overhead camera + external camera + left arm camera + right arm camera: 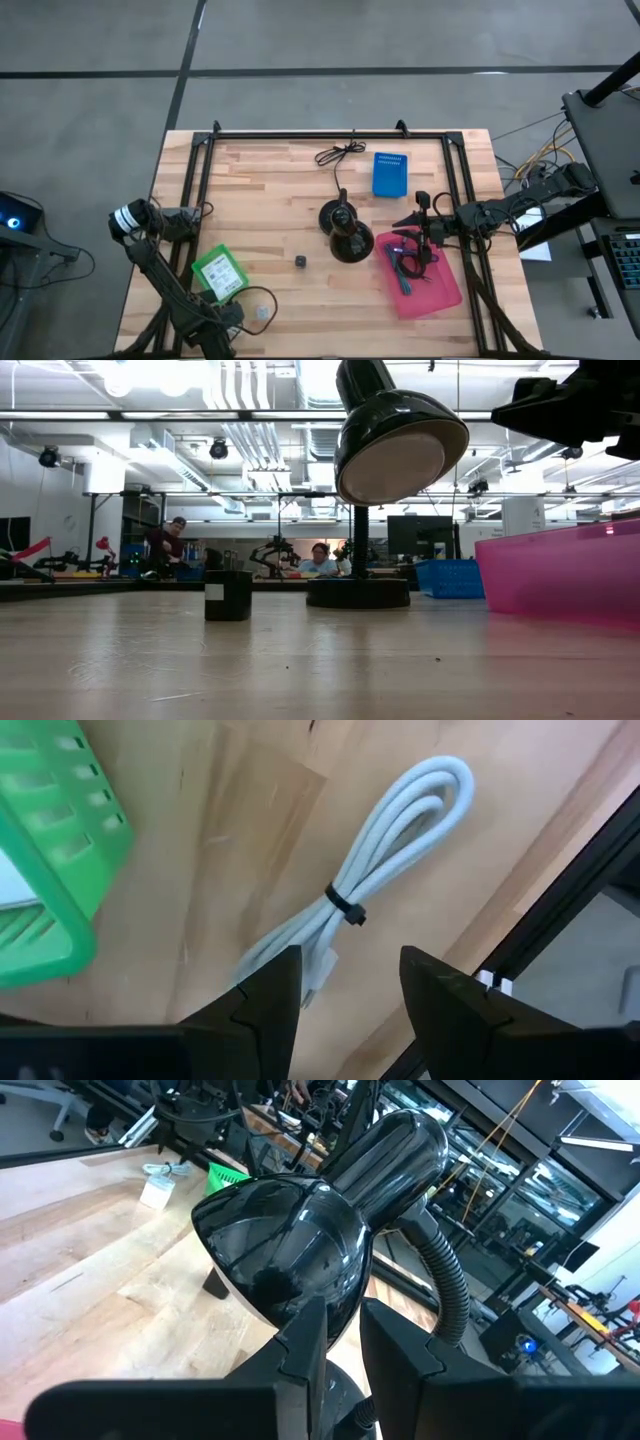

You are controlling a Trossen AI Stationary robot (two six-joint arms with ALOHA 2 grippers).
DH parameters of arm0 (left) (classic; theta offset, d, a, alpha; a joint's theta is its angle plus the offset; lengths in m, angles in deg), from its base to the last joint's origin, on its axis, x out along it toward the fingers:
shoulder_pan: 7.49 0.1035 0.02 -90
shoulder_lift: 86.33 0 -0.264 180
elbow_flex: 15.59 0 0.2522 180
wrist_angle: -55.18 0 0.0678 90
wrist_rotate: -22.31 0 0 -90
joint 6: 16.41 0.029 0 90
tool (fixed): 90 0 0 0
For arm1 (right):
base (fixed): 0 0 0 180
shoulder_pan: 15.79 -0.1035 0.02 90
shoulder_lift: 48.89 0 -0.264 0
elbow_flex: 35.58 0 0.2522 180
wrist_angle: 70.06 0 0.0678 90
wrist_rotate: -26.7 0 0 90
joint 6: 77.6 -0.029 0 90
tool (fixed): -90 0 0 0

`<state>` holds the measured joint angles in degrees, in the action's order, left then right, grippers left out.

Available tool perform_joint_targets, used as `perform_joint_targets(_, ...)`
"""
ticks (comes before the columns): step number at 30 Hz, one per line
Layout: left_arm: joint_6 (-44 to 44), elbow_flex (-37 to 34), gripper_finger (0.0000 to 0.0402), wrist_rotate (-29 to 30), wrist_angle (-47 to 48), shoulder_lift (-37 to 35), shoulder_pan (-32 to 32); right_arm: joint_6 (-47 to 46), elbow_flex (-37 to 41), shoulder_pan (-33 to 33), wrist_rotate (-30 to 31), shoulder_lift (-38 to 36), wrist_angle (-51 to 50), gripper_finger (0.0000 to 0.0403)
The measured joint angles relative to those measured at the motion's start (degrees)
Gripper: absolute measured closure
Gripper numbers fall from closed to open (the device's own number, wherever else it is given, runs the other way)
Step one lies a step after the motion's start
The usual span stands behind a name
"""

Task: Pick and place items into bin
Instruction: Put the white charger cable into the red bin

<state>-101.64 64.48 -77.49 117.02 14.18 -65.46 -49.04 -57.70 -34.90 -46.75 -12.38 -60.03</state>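
The pink bin (432, 290) already holds a few items (cables, apparently). Left on the bench (270, 190): coiled white cable (385, 890) under the left gripper's (350, 985) parted, empty fingers — plus 1 black cube (300, 261) and 1 small white block. Right gripper (342, 1340) hovers, fingers narrow, empty.

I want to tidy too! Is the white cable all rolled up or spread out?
Rolled up. The white cable lies on the wooden table folded into a bundle, with a black tie cinched around its middle.

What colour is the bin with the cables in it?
Pink. The bin shows best in the high view.
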Motion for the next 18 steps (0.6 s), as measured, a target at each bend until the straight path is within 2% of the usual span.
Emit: perform_joint_targets(18, 2.3, -0.1, 0.0246, 1.1, 1.1, 0.5, -0.2, -0.1, 0.0, 0.0, 0.0, 0.0, 0.0, 0.0349)
